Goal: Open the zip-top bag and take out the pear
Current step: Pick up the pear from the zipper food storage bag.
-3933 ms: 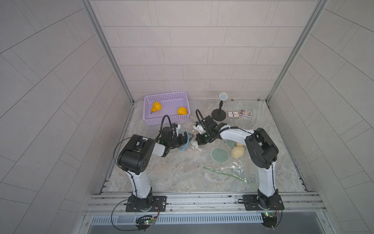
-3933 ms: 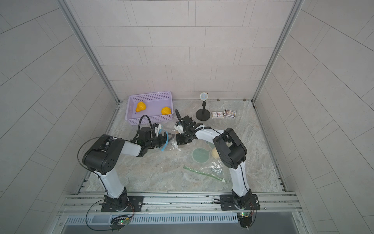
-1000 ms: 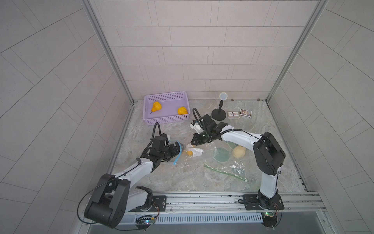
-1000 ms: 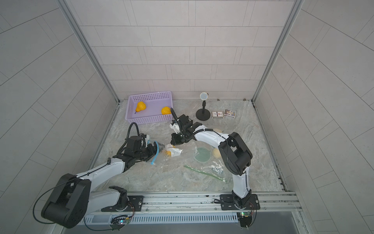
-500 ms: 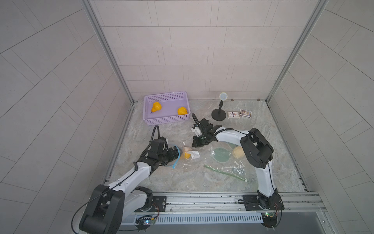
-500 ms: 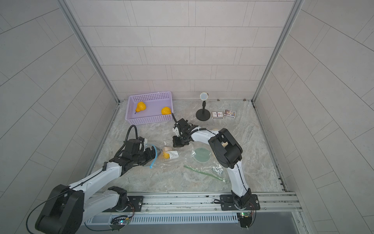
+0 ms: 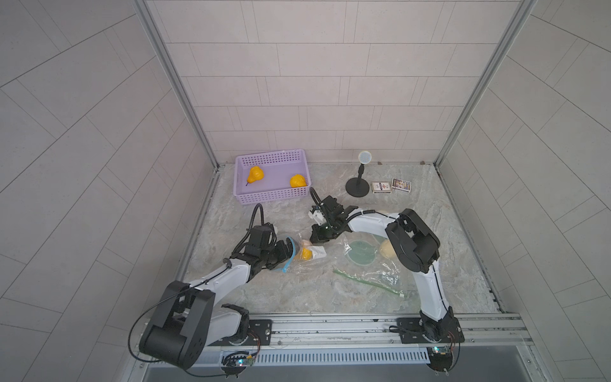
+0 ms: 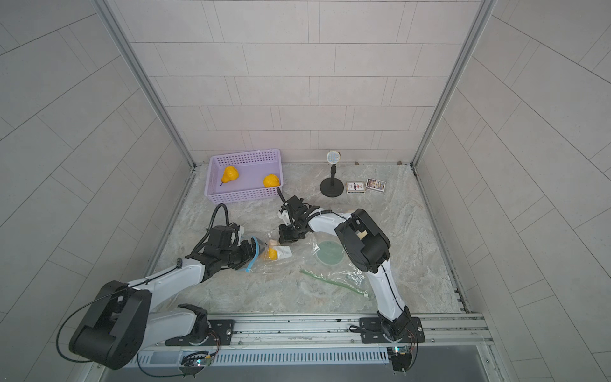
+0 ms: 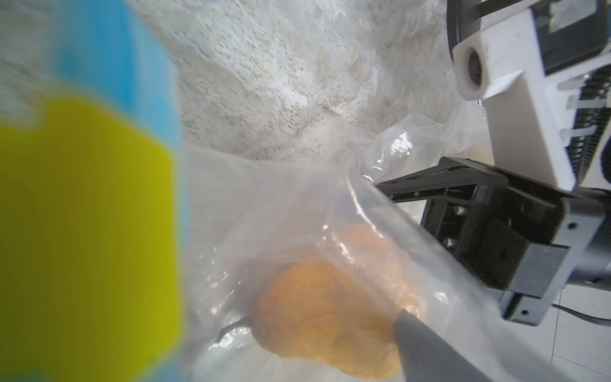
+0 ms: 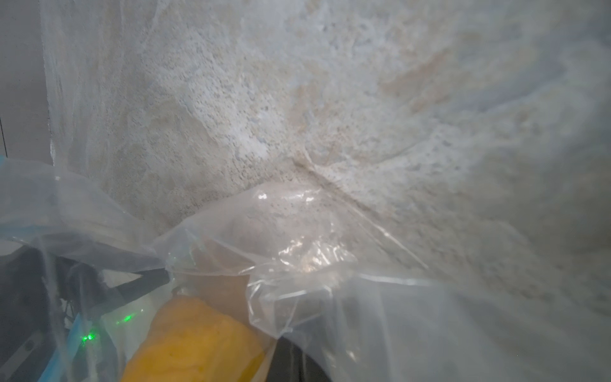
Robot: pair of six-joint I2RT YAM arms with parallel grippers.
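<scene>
Right now the yellow-orange pear [image 7: 305, 254] lies inside the crumpled clear, blue-rimmed zip-top bag [image 7: 312, 264], just right of the left gripper [image 7: 281, 253], jaws spread at its mouth; the right gripper [image 7: 318, 236] pinches its far edge.

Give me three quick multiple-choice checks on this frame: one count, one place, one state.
1. Yellow pears in the purple basket: A one, B two, C three.
2. The task's pear sits: A on bare table, B in the basket, C inside the zip-top bag.
3. Left gripper: A shut on the pear, B open, C shut on the basket rim.
Key: B, two yellow fruits lie apart in it; C, clear film covers it in the left wrist view; B, its jaws stand wide at the bag's blue zip.
</scene>
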